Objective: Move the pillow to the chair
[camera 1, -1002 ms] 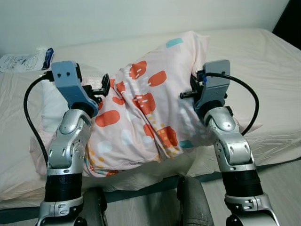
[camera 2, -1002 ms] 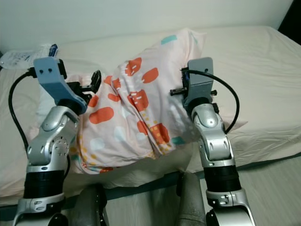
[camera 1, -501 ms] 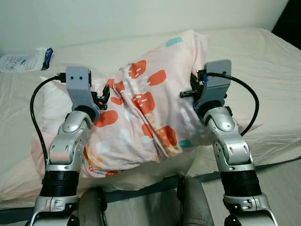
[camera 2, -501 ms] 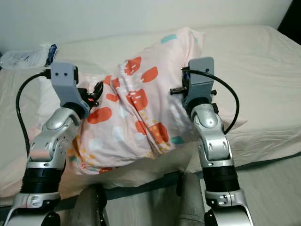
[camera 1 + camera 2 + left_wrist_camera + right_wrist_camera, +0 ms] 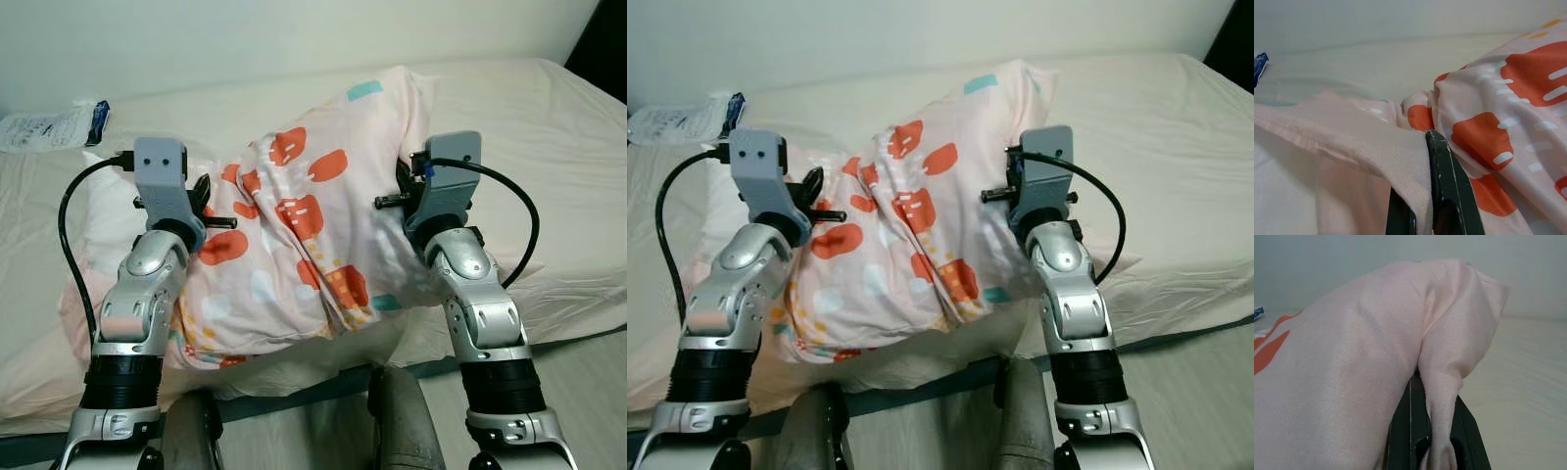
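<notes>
Pinching pillow [image 5: 304,245] fabric, left gripper [image 5: 1425,196] and right gripper [image 5: 1432,431] are clamping closed; this is preventing slippage.

Two silver metal arms with rounded, jointed casings and ribbed black cuffs near their bases each end in a blue-grey block-shaped wrist housing. A looping black cable [image 5: 69,245] runs into the left housing, another black cable [image 5: 524,215] into the right. The long fingers [image 5: 1449,196] are black.

Bare bed [image 5: 549,117] right of pillow [image 5: 313,225]; packet [image 5: 54,125] far left
</notes>
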`<state>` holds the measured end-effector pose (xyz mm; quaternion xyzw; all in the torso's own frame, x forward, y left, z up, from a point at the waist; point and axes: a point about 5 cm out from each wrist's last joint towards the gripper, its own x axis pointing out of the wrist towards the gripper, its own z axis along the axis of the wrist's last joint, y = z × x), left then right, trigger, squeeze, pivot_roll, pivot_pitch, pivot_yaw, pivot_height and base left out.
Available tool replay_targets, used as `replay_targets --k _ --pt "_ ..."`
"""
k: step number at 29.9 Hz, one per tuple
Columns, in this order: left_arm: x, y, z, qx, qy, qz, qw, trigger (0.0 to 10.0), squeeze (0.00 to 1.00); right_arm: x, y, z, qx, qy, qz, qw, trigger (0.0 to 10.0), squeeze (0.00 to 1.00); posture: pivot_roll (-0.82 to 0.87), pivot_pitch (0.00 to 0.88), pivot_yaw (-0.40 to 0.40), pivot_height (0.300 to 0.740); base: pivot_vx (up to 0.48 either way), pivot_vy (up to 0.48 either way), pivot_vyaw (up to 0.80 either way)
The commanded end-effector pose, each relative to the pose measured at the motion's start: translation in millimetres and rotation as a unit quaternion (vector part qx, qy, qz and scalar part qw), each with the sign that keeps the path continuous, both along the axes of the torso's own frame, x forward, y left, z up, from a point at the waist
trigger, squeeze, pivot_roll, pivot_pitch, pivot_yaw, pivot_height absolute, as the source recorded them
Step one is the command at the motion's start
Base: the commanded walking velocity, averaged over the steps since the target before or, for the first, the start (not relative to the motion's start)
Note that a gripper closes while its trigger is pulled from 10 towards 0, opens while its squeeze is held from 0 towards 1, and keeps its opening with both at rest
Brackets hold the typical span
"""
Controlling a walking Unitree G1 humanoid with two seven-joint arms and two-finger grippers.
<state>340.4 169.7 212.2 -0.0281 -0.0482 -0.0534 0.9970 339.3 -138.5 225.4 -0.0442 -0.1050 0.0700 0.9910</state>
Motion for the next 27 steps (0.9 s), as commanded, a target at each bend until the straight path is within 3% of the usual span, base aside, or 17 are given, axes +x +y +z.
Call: replay_targets --k 1,3,4,6,7,8,10,14,15,16,22,27 --pt "-3.7 -1.1 4.0 0.000 -0.017 -0.007 1.000 0.0 0.00 -1.6 7.5 3.0 0.010 -0.007 0.022 1.000 10.0 0.00 0.01 0.123 0.023 0.506 0.000 0.000 0.00" --pt "-3.5 -1.4 10.2 -0.011 -0.031 -0.009 0.999 0.0 0.00 -1.2 7.4 7.8 0.034 -0.012 0.023 0.999 10.0 0.00 0.01 0.122 0.022 0.506 0.000 0.000 0.00" --pt "-4.4 -4.2 26.3 -0.029 -0.070 -0.026 0.997 0.0 0.00 -0.7 6.9 18.6 0.068 -0.028 0.025 0.997 10.0 0.00 0.01 0.122 0.022 0.506 0.000 0.000 0.00" --pt "-4.4 -4.2 26.3 -0.029 -0.070 -0.026 0.997 0.0 0.00 -0.7 6.9 18.6 0.068 -0.028 0.025 0.997 10.0 0.00 0.01 0.122 0.022 0.506 0.000 0.000 0.00" --pt "-6.0 -7.1 40.0 -0.043 -0.102 -0.039 0.993 0.0 0.00 -0.9 6.9 26.6 0.087 -0.042 0.032 0.995 10.0 0.00 0.01 0.119 0.021 0.506 0.000 0.000 0.00" --pt "-6.0 -7.1 40.0 -0.043 -0.102 -0.039 0.993 0.0 0.00 -0.9 6.9 26.6 0.087 -0.042 0.032 0.995 10.0 0.00 0.01 0.119 0.021 0.506 0.000 0.000 0.00" --pt "-10.8 -11.9 76.5 -0.074 -0.180 -0.051 0.979 0.0 0.00 -1.3 5.8 47.0 0.087 -0.082 0.033 0.992 10.0 0.00 0.01 0.117 0.019 0.506 0.000 0.000 0.00" --pt "-16.4 -10.7 103.0 -0.095 -0.240 -0.043 0.965 0.0 0.00 -3.7 5.6 69.7 0.083 -0.122 0.031 0.989 10.0 0.00 0.01 0.112 0.019 0.506 0.000 0.000 0.00" --pt "-17.9 -10.0 108.0 -0.096 -0.253 -0.039 0.962 1.2 0.00 -5.0 6.5 75.6 0.082 -0.134 0.034 0.987 10.0 0.00 0.01 0.110 0.018 0.506 0.000 0.000 0.00" --pt "-19.8 -9.1 115.6 -0.101 -0.269 -0.036 0.957 10.0 0.00 -6.7 8.1 82.7 0.082 -0.149 0.039 0.985 10.0 0.00 0.01 0.110 0.018 0.506 0.000 0.000 0.00" --pt "-22.8 -8.6 127.5 -0.108 -0.295 -0.039 0.949 10.0 0.00 -9.4 12.8 92.6 0.083 -0.168 0.057 0.981 10.0 0.00 0.01 0.102 0.018 0.506 0.000 0.000 0.00" --pt "-20.1 -11.1 117.6 -0.078 -0.273 -0.047 0.958 10.0 0.00 -6.9 16.2 80.5 0.065 -0.151 0.061 0.984 10.0 0.00 0.02 0.094 0.017 0.506 0.000 0.000 0.00"
